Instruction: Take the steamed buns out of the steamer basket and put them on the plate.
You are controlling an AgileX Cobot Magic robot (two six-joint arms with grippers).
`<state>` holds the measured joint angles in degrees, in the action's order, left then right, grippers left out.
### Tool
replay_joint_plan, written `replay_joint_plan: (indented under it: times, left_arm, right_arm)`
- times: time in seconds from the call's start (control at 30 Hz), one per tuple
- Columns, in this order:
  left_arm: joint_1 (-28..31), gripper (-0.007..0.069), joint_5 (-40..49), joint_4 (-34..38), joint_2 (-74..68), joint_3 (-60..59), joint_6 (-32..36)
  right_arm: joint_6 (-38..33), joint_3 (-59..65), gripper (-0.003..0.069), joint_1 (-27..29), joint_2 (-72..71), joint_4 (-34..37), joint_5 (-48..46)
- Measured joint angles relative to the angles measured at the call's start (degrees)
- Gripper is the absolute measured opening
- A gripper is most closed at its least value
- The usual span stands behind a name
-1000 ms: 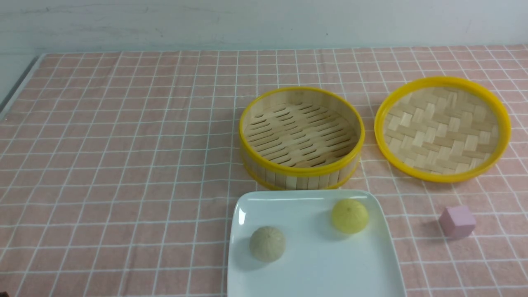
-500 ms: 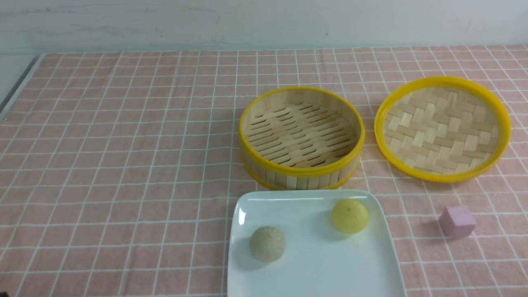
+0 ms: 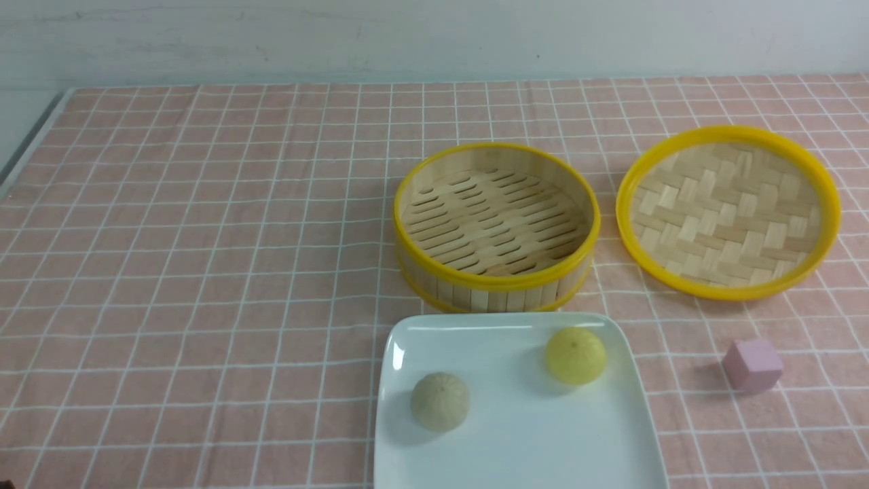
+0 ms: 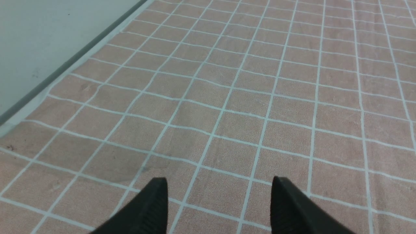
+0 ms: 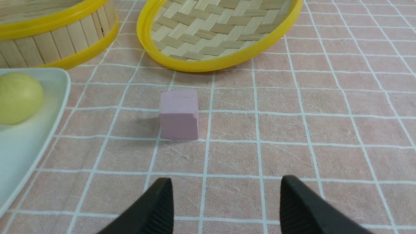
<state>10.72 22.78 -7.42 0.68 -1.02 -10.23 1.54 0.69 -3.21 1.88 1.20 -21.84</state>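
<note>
2 buns are what you are after, and both lie on the plate: the yellow bun near its far right corner, the beige bun toward its left side, well apart from each other. The steamer basket just behind the plate shows only its bare slat floor. Judged from that, the transfer has yet to be done, and you still have both buns to pick.

Your left gripper hangs over bare cloth with its jaws apart and nothing between them. Your right gripper is spread the same way, empty, near the pink cube, which is no part of the job. If you move that arm, steer clear of the cube and the plate's edge.

A pink tablecloth with white grid lines covers the table. The woven lid lies beside the basket on the right. A pale wall closes the back.
</note>
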Motion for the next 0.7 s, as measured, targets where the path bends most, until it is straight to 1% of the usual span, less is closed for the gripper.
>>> replay_joint_plan:
  times: [0.23, 0.53, 0.7]
  left_arm:
    - [0.0, 0.0438, 0.0, 0.0, 0.0, 0.0, 0.0]
    - [0.0, 0.0438, 0.0, 0.0, 0.0, 0.0, 0.0]
    - [0.0, 0.0438, 0.0, 0.0, 0.0, 0.0, 0.0]
  right_arm:
    - [0.0, 0.0, 0.0442, 0.0, 0.0, -0.14, 0.0]
    - [0.05, 0.0, 0.0442, 0.0, -2.45, -4.01, -0.71]
    - [0.05, 0.0, 0.0442, 0.0, -2.45, -4.27, -0.75]
